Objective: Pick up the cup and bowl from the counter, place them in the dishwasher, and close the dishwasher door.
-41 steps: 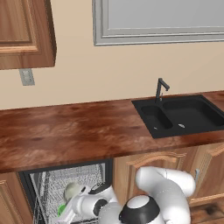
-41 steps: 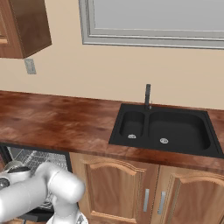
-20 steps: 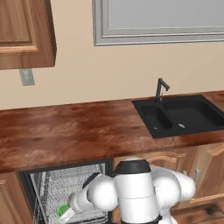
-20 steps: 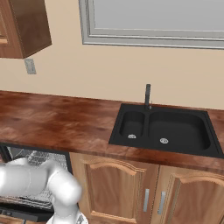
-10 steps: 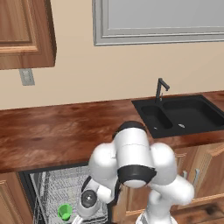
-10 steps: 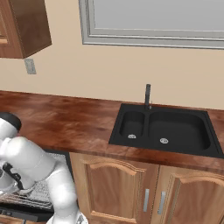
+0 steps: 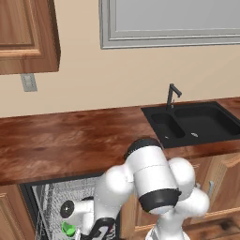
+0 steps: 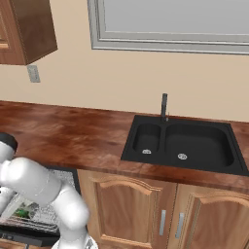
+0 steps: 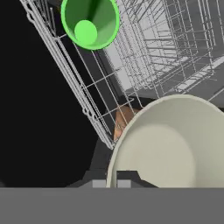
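**Bowl at the fingertips over the open dishwasher rack, cup already in the rack**

Left base view: The arm bends down in front of the counter (image 7: pixel 61 145) and hides much of the open dishwasher (image 7: pixel 49 201). The gripper (image 7: pixel 96 232) is cut off at the bottom edge, so its jaws cannot be judged here. A patch of the green cup (image 7: pixel 68 229) shows just beside the hand, among the grey wires; its shape and lean are too covered to read.

Right base view: The arm's white links cover most of the dishwasher opening at the lower left. A green speck of the cup (image 8: pixel 22 212) shows in the wire rack (image 8: pixel 34 214) beyond the forearm. The sink (image 8: pixel 182 146) lies well apart to the right.

Hand view: The fingers (image 9: pixel 127 177) stand nearly closed, pinching the near rim of the bowl (image 9: pixel 170 144), which spreads out just beyond them, its hollow facing the camera, its far side cut off by the frame edge. The cup stands farther from the tips, inside the rack, mouth open toward the camera, its long axis running along the line of sight. The dark area beside the rack cannot be made out.
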